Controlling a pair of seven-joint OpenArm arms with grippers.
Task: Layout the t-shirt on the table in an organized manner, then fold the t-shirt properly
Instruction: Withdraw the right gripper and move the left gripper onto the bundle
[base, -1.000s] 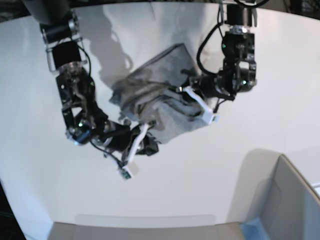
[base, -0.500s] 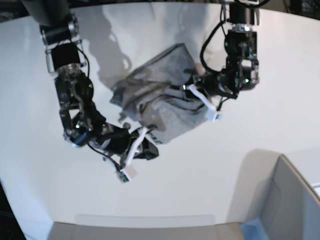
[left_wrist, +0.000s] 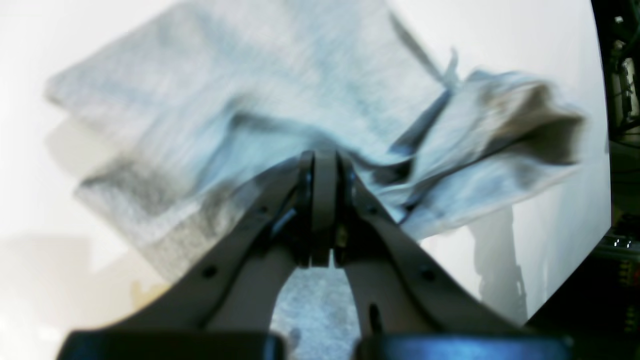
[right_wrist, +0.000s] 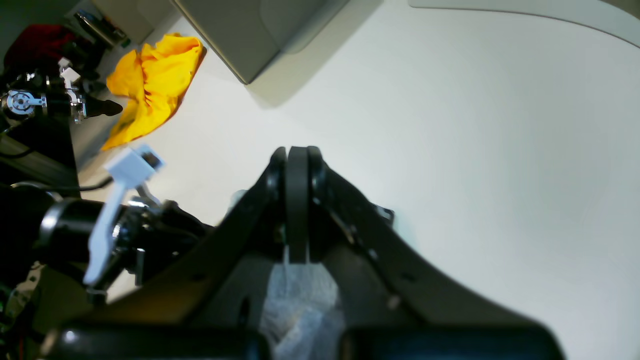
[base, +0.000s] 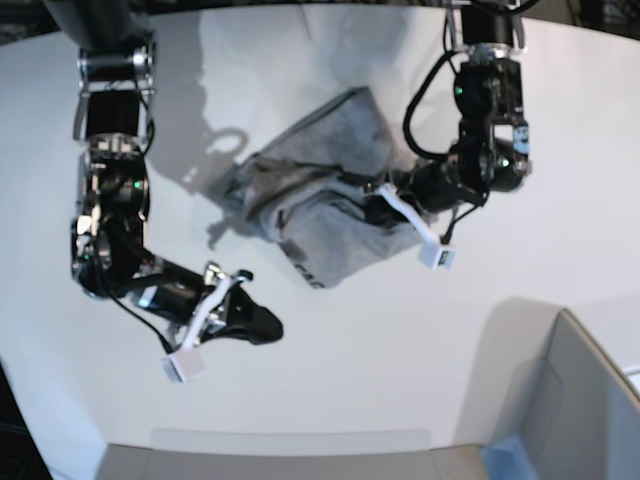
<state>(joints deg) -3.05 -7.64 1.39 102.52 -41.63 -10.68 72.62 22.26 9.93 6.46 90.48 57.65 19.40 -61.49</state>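
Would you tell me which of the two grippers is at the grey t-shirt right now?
The left gripper, shut at the crumpled light-grey cotton t-shirt; the right gripper sits apart.

dark lettering shows at the lower edge of the t-shirt (base: 325, 205), too small to read.

White table (base: 380, 340) is lying bare across its near half, giving open passage between the right gripper (base: 262, 325) and the grey bin (base: 580, 400) that is occupying the near right corner. The crumpled t-shirt (base: 320, 200) is bunching up in a raised heap at the centre, blocking a straight path across. The left gripper (base: 385, 190), jaws pressed together at the heap's right side, is filling that flank. Bare surface is running along the far edge and the left edge. A yellow cloth (right_wrist: 150, 85) is lying beside the bin, on the table.
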